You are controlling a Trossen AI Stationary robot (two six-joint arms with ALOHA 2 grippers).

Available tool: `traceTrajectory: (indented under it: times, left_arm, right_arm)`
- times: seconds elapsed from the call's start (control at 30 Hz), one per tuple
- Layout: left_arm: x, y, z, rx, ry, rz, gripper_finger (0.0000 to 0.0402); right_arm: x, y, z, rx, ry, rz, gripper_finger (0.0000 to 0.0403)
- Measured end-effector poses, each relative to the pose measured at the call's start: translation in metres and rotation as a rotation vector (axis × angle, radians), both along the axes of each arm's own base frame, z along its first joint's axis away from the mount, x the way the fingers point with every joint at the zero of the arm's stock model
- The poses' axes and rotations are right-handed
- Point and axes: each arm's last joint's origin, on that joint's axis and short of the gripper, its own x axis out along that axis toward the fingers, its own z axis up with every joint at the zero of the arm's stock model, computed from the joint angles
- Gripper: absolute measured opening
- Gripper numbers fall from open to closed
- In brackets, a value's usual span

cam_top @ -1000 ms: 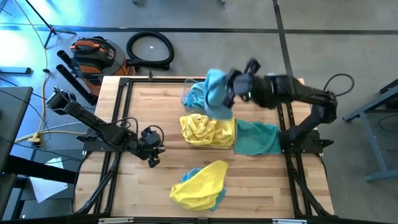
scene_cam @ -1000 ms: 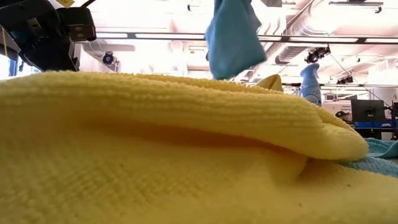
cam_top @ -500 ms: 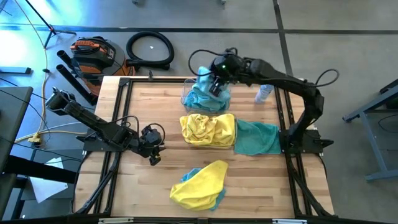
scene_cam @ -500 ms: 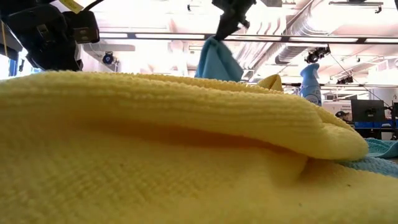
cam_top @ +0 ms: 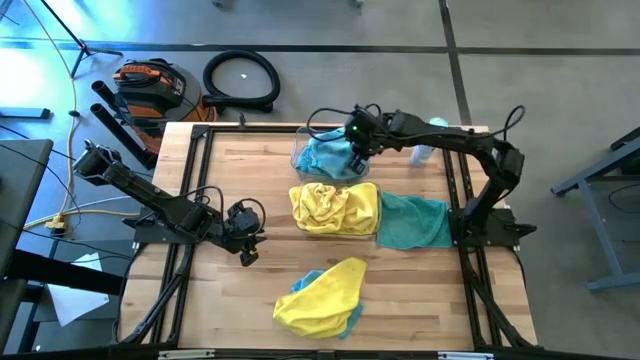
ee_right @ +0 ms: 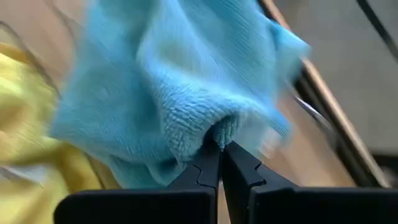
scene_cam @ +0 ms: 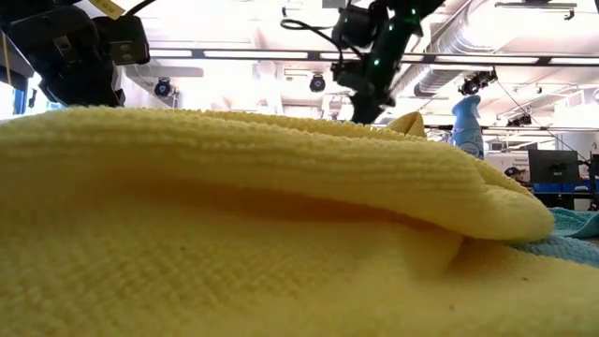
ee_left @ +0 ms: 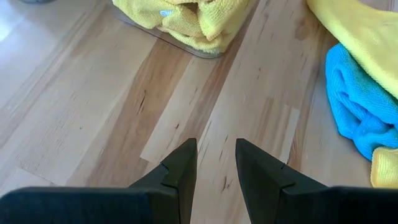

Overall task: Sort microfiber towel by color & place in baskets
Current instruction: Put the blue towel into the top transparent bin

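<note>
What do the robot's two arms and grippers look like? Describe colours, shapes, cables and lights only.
Both arms are black and jointed. The right arm carries looping black cables and small green lights near its wrist. Each gripper, left and right, ends in two dark, wedge-shaped fingers tapering to tips.

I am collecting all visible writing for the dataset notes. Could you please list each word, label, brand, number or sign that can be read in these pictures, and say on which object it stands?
None can be read.
The yellow towel in the basket has a small white tag: too small to read.
The spray bottle shows no legible label.
The right gripper, shut on the teal-blue towel, bears no marking.
</note>
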Motion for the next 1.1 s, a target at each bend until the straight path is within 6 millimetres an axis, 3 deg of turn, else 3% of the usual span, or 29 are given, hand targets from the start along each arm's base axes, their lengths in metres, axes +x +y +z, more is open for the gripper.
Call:
traceTrajectory:
  times: [0.23,0.7,0.87,1.1]
  left_arm:
    - [0.001,0.0,0.001,-0.004,-0.009,0.0,0.0101]
    - [0.001,0.0,0.001,0.01,-0.015,0.01,0.0101]
    - [0.001,0.0,0.001,0.011,-0.014,0.01,0.0101]
    - [0.001,0.0,0.001,0.011,-0.014,0.01,0.0101]
  right_arm:
    - [0.011,-0.009,-0.023,-0.047,-0.145,0.113,0.0]
    - [0.023,-0.04,-0.1,0.073,0.03,0.07,0.0]
    - [0.023,-0.04,-0.102,0.085,0.027,0.067,0.0015]
    - [0.024,-0.04,-0.084,0.127,0.06,0.055,0.0081]
